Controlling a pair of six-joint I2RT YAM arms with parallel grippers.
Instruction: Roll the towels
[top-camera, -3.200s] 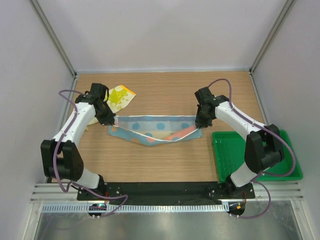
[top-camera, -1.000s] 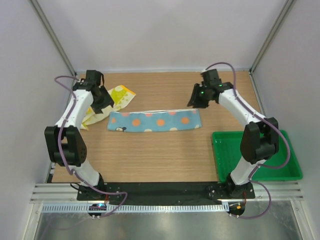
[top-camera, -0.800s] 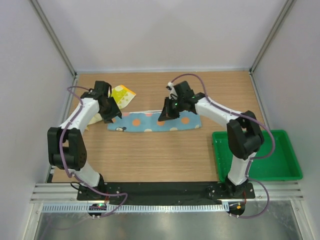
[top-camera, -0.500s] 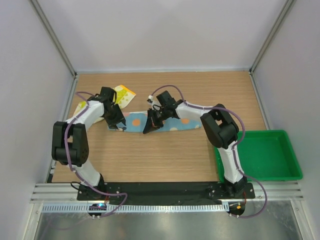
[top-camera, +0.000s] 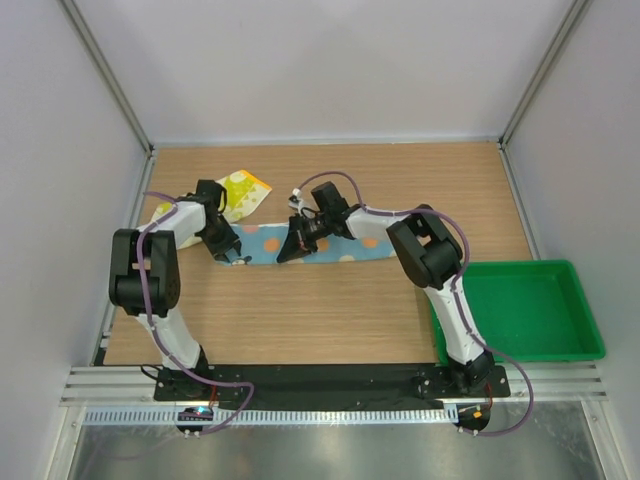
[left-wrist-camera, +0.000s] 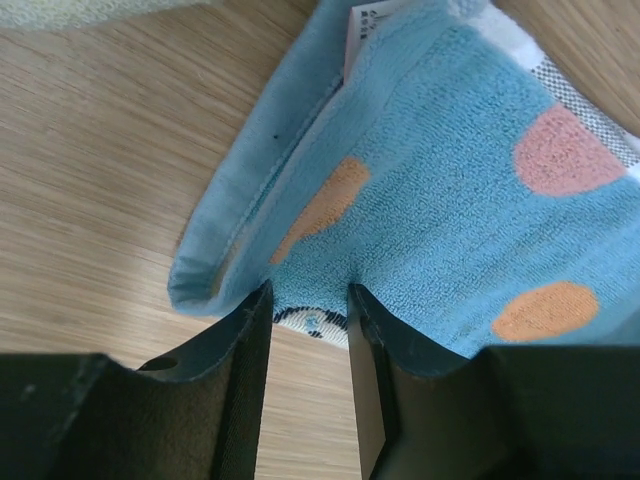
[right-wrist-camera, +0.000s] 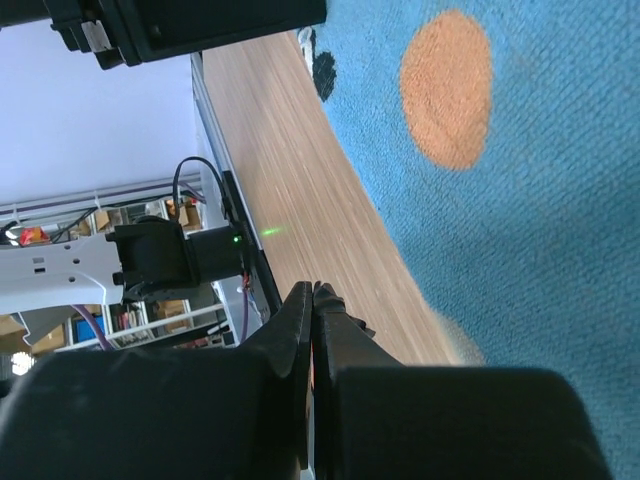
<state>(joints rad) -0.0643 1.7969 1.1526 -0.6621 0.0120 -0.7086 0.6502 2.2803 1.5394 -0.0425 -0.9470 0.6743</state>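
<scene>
- The blue towel (top-camera: 365, 247) lies flat as a long folded strip running left to right across the middle of the table (top-camera: 330, 320).
- My left gripper (top-camera: 232, 252) is down at the strip's left end.
- On the left wrist view its fingers (left-wrist-camera: 245, 380) stand a little apart. The towel's near-left corner (left-wrist-camera: 310, 318) sits in the gap, and nothing is pinched.
- My right gripper (top-camera: 285, 255) sits at the strip's near edge, a bit right of the left one.
- On its own view the right gripper (right-wrist-camera: 312, 295) has both fingers pressed tight together with nothing between them. The tips are over bare wood just beside the towel's edge (right-wrist-camera: 520, 200).
- The yellow towel (top-camera: 242, 190) lies crumpled at the far left, just beyond the strip's left end.
- The green tray (top-camera: 520, 315) sits at the near right, well apart from both towels.
</scene>
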